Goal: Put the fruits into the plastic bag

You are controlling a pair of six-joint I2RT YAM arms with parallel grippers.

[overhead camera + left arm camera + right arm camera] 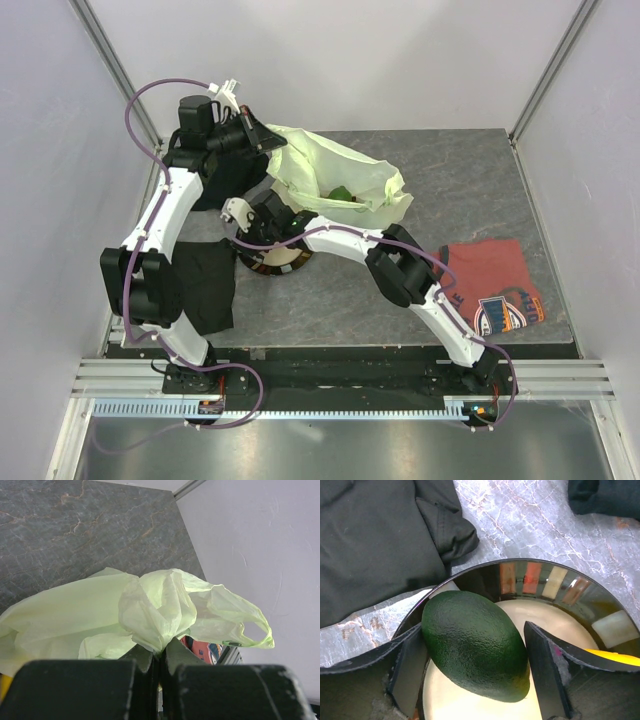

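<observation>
The pale green plastic bag (345, 175) lies open at the back middle of the table, with a green fruit (342, 193) inside it. My left gripper (262, 138) is shut on the bag's bunched edge (150, 605) and holds it up; its jaws meet on the plastic (161, 652). My right gripper (268, 232) hangs over the dark plate (290, 266). In the right wrist view it is open (472, 630), with a finger on each side of a dark green avocado (475, 645) lying on the plate's cream centre (550, 615). A yellow fruit (615, 655) shows at the right edge.
One black cloth (205, 285) lies left of the plate and another (225, 185) sits behind it; both show in the right wrist view (370, 540) (605, 497). A red printed shirt (495, 285) lies at the right. White walls enclose the table.
</observation>
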